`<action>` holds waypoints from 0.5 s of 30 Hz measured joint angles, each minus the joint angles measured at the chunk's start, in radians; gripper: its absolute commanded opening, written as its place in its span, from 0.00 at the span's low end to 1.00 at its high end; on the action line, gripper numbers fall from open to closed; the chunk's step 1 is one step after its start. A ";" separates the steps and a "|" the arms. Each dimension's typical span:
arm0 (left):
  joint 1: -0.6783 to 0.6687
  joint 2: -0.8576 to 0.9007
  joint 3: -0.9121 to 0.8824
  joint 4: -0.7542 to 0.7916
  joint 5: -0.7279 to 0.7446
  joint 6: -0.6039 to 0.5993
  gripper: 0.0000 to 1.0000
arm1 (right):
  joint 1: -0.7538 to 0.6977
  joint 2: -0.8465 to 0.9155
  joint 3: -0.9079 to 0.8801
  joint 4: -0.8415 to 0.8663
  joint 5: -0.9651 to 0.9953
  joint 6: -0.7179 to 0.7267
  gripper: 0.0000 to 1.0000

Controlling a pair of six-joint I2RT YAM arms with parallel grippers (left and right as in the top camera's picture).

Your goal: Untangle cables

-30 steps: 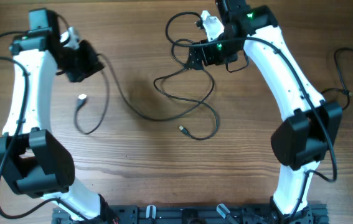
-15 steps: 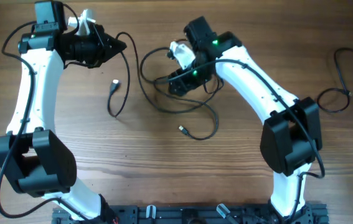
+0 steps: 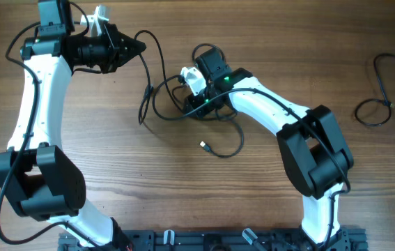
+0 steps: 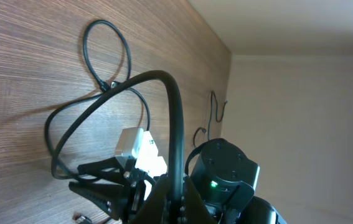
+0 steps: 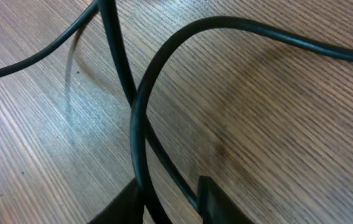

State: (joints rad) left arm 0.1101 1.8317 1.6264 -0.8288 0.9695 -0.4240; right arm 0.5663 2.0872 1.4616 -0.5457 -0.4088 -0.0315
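Thin black cables lie looped together mid-table, one loop (image 3: pixel 242 139) trailing to a small plug (image 3: pixel 203 145). My left gripper (image 3: pixel 136 47) is at the upper left, shut on one cable (image 4: pixel 171 112), which rises from between its fingers and arcs over toward the tangle. That cable's free end (image 3: pixel 143 108) hangs beside the tangle. My right gripper (image 3: pixel 191 106) is down on the tangle's left side. In the right wrist view its jaws (image 5: pixel 170 190) stand narrowly apart, with two cable strands (image 5: pixel 134 118) between them and bare wood showing between the strands.
A separate black cable (image 3: pixel 377 94) lies looped near the right edge. The wooden tabletop (image 3: pixel 113 174) stretches across the front. Both white arms reach in from the near edge.
My right gripper has swung left and down onto the tangle, and its jaws have narrowed around two strands. My left gripper moved up and to the right, carrying its cable toward the tangle.
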 measured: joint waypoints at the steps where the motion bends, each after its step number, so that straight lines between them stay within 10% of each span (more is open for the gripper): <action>1: 0.000 0.000 0.000 0.000 -0.004 0.000 0.05 | 0.000 0.002 0.000 0.005 0.001 0.007 0.05; 15: -0.082 0.000 0.000 -0.066 -0.323 -0.004 0.05 | -0.130 -0.169 0.179 -0.196 0.005 0.146 0.04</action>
State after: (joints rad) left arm 0.0280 1.8320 1.6264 -0.8951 0.6460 -0.4278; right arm 0.4362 1.9179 1.6409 -0.7418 -0.4038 0.1150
